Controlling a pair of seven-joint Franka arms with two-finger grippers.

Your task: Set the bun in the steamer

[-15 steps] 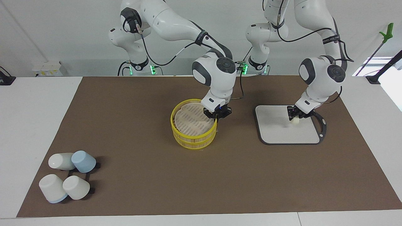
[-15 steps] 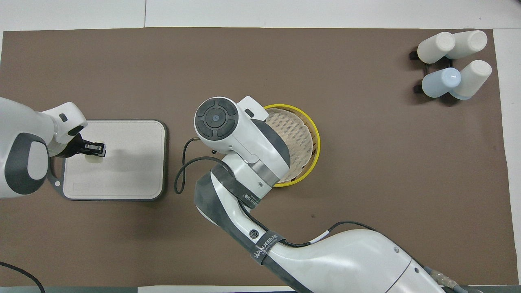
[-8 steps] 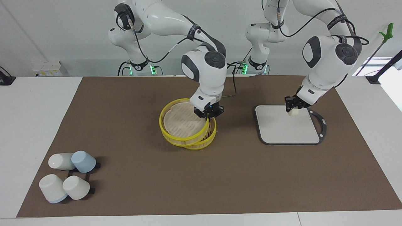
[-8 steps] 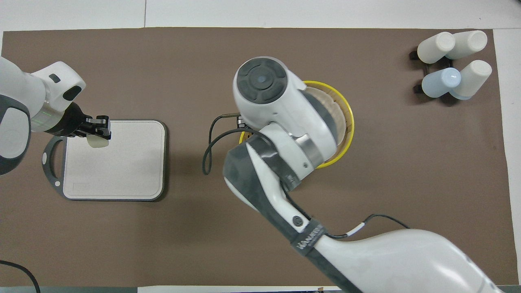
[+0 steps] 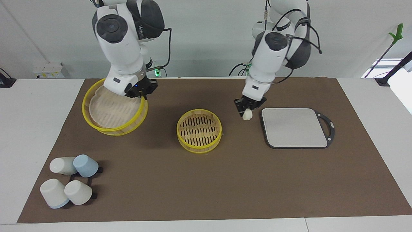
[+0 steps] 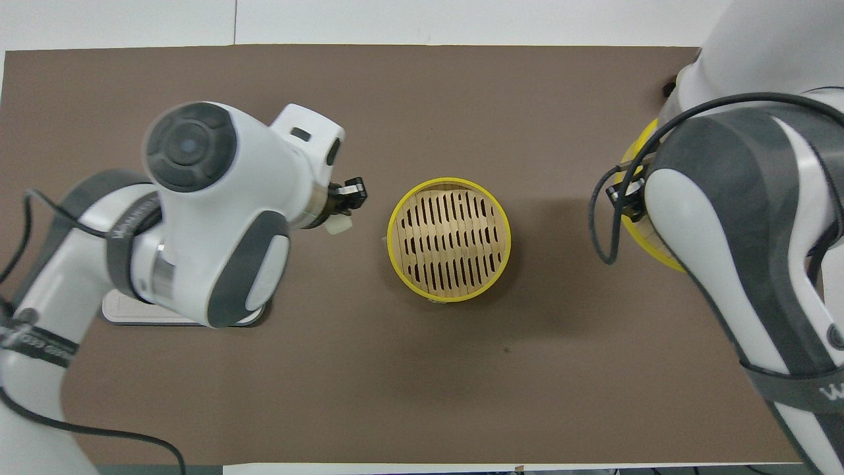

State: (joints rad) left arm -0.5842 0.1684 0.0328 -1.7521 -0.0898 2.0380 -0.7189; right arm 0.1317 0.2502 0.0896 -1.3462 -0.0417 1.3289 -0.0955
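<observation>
Overhead view: right arm hides cups and part of its gripper (image 5: 140, 93).

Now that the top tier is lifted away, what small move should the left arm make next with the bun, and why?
Probably carry the bun sideways until it is over the open steamer base. The left pincer holds the bun over the mat between the grey board and the base, not yet above it. The right pincer holds the upper tier aside, so the slatted floor is uncovered.

Steamer (image 5: 199, 130): yellow rim, cream slatted floor, dark slits. Bun (image 5: 247, 114): pale cream. Board (image 5: 294, 127): grey, black handle. Mat (image 5: 225, 180): brown. Cups (image 5: 70, 180): white, one blue.
</observation>
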